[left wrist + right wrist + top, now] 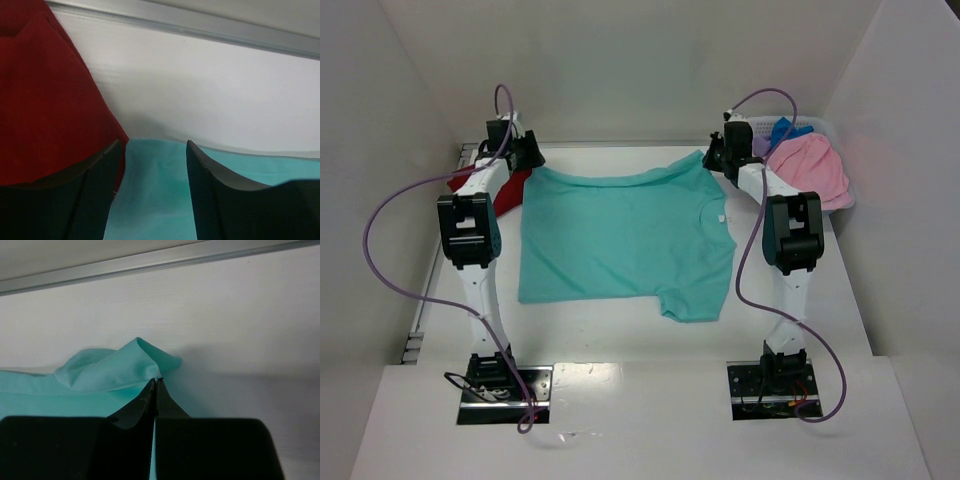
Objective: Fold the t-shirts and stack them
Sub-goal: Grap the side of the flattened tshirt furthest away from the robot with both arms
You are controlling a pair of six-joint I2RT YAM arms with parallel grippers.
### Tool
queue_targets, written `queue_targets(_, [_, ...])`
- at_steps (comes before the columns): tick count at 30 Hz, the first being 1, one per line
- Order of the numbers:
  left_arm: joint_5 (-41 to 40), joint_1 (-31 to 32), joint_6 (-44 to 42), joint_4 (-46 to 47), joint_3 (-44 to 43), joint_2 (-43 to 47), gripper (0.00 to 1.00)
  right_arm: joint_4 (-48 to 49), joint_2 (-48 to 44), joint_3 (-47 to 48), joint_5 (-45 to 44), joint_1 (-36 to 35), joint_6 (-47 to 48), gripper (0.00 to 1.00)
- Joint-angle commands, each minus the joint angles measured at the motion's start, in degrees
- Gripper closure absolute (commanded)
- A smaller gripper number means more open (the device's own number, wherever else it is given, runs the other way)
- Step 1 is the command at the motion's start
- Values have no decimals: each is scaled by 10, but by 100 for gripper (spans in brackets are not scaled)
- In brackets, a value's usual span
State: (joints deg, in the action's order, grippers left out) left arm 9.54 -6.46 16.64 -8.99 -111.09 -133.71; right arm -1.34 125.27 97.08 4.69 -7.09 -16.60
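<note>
A teal t-shirt (620, 235) lies spread flat on the white table. My left gripper (527, 157) is at the shirt's far left corner. In the left wrist view it (154, 143) is open, with the teal fabric (150, 200) lying between its fingers. My right gripper (716, 160) is at the far right corner. In the right wrist view it (157, 380) is shut on a pinched fold of the teal shirt (115, 371). A dark red t-shirt (510, 188) lies at the far left, partly under my left arm, and also shows in the left wrist view (45, 100).
A white perforated basket (825, 128) stands at the back right and holds a pink shirt (810, 165), a blue one (785, 131) and a purple one (761, 146). White walls enclose the table on three sides. A metal rail (200, 25) runs along the far edge.
</note>
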Motion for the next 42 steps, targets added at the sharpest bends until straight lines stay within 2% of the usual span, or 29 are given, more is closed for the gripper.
queue_targets(1, [-15,-3,1,-11,-28,-17,38,1,9,32,4,1,12,100])
queue_targets(6, [-8,-3,7,1,-6,-17,48,-4,15,32,4,1,17,100])
queue_targets(9, [-8,-3,7,1,-6,-23,60,-4,15,37,-1,1,23,100])
queue_targets(12, [3,-3,12,6,-6,-23,81,-4,20,37,-1,1,23,100])
queue_targets(17, [8,-3,18,6,-12,-23,100,-9,20,43,-6,1,28,100])
queue_targets(21, [-5,-3,18,13,-6,-3,100,-9,20,48,-13,1,28,100])
queue_targets(31, [-29,-3,-11,23,70,135,100,-15,-41,39,-18,1,28,100])
queue_targets(33, [-29,-3,-11,31,130,179,100,-8,-62,11,-23,1,33,100])
queue_targets(42, [-15,-3,-11,21,256,265,100,17,-149,-98,-39,1,28,100])
